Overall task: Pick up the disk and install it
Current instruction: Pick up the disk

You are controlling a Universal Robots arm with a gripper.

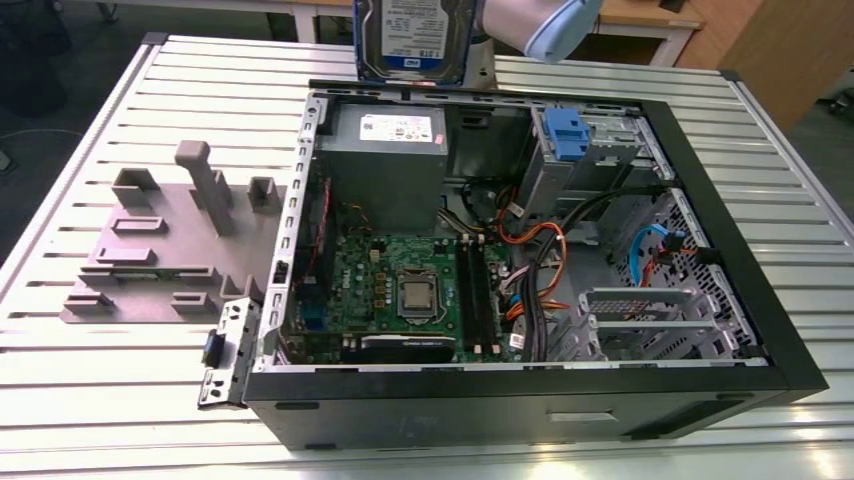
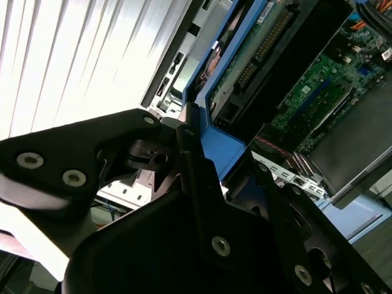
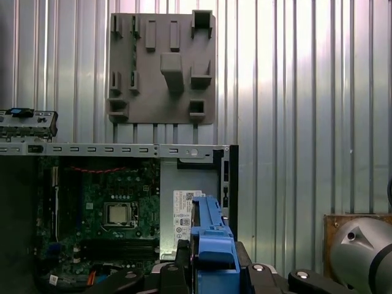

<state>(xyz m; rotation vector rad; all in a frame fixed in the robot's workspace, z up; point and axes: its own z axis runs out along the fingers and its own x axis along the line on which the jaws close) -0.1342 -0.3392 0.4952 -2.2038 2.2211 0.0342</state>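
Closest lies the open black computer case point(image 1: 534, 400) on a ribbed silver metal table point(image 1: 80, 380), a grey moulded fixture plate point(image 1: 160, 250) beside it and wooden furniture point(image 1: 774, 50) beyond. The silver-grey hard disk with blue side rails point(image 1: 414, 35) hangs over the case's far edge, pinched in the black jaws, long axis upright, its white-and-blue label facing the exterior view.

Setting was a robotics lab or test workshop. A slatted aluminium counter point(image 1: 94, 390) carried an open computer case point(image 1: 534, 405), and a grey part-holding fixture point(image 1: 160, 255) lay just beside the case. A robot arm point(image 1: 558, 25) and wooden furniture point(image 1: 767, 50) stood behind the case.
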